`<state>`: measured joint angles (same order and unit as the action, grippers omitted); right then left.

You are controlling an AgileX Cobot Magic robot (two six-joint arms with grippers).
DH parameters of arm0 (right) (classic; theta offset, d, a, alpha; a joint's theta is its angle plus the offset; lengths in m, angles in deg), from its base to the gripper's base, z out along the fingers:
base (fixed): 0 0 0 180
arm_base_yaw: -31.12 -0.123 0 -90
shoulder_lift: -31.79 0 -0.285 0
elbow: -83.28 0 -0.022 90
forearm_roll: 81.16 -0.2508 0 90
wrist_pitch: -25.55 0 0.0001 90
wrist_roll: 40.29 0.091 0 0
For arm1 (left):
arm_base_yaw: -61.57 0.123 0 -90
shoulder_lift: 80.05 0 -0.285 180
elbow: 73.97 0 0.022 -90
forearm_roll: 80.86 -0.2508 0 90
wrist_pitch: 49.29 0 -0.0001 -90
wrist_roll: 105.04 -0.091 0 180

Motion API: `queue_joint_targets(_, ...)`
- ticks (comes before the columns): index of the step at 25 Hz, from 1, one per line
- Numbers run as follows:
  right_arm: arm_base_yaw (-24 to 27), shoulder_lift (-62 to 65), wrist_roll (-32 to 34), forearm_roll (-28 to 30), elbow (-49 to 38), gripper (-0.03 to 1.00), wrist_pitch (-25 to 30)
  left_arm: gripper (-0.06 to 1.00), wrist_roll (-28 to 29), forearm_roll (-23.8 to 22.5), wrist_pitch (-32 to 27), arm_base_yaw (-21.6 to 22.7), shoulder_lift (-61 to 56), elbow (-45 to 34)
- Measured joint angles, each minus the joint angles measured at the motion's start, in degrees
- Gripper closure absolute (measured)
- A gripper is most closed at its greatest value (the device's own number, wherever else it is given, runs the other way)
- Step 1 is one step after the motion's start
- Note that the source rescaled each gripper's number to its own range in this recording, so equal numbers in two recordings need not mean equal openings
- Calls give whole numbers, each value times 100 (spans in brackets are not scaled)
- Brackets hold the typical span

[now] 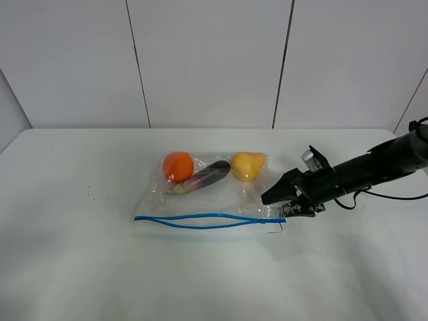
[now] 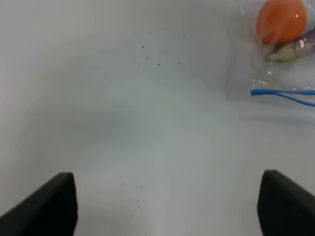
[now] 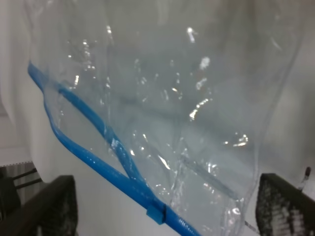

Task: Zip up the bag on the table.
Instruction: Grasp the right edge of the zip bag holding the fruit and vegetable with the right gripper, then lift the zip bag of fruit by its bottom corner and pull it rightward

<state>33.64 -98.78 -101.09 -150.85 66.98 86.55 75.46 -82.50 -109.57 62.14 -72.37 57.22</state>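
Flat on the surface (image 1: 80, 267), the bag (image 1: 207, 194) looks light and slippery, best pinched at the end of its blue zip strip (image 1: 142, 218), which the right pincer (image 1: 275, 207) straddles wide open; the left pincer (image 2: 167, 206) gapes empty.

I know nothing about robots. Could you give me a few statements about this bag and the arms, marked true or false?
1. The bag's blue zip strip is sealed all along. False: its two strands gape apart in the middle.
2. An orange, an eggplant and a pear lie inside the bag. True.
3. The right jaws stand at the strip's right end. True.
4. The left jaws grip the bag. False: they stand open over bare table, the bag off to one side.
5. The pear lies between the orange and the eggplant. False: the eggplant is in the middle.
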Motion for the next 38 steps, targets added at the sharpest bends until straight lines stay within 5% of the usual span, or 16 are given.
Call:
queue_joint_targets(16, 0, -44, 106, 112, 0, 64, 0, -6, 0, 0, 0, 0, 0, 0)
queue_joint_targets(21, 0, -44, 106, 135, 0, 97, 1, -6, 0, 0, 0, 0, 0, 0)
queue_joint_targets(30, 0, -44, 125, 135, 0, 97, 49, -6, 0, 0, 0, 0, 0, 0)
queue_joint_targets(38, 0, -53, 167, -657, 0, 97, 764, -6, 0, 0, 0, 0, 0, 0)
